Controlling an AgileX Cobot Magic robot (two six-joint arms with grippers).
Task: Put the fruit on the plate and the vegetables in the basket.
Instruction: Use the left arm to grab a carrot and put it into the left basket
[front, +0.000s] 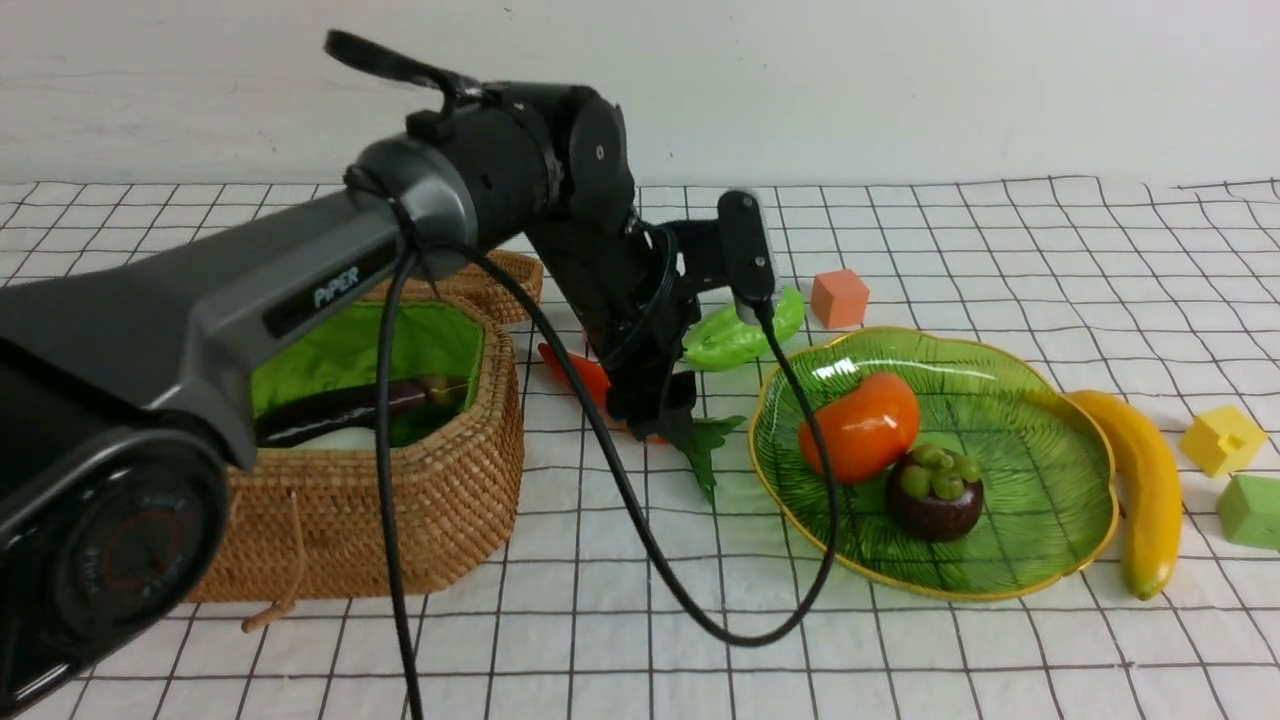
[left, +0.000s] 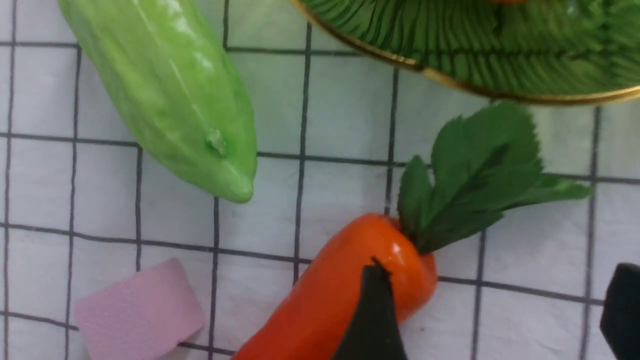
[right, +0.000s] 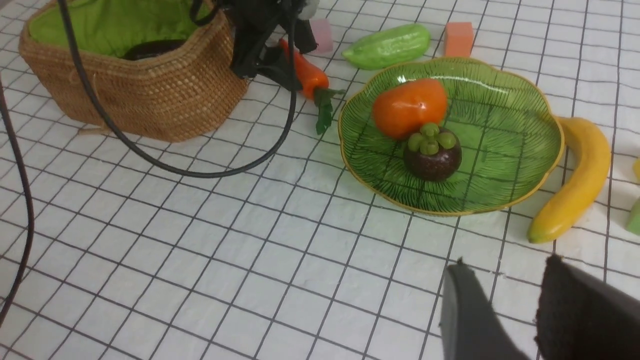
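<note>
Left arm (front: 300, 270) fills the near foreground, stretched toward the plate (front: 1040, 440). Basket (front: 400, 500) sits well left of the plate, with the eggplant (front: 330, 412) lying inside on the green lining. Left gripper (left: 495, 305) is low between basket and plate. Its jaws are apart, one finger across the thick end of the carrot (left: 340, 290), the other clear of it. Carrot rests on the cloth, its leaves near the plate's left rim. Gourd (front: 735, 335) lies on the cloth behind that rim. On the plate, persimmon (front: 862, 425) and mangosteen (front: 935, 490) are touching. Banana (front: 1140, 480) lies on the cloth just beside the plate's right rim. Right gripper (right: 505, 270) hangs in front of the plate, jaws apart, nothing between them.
</note>
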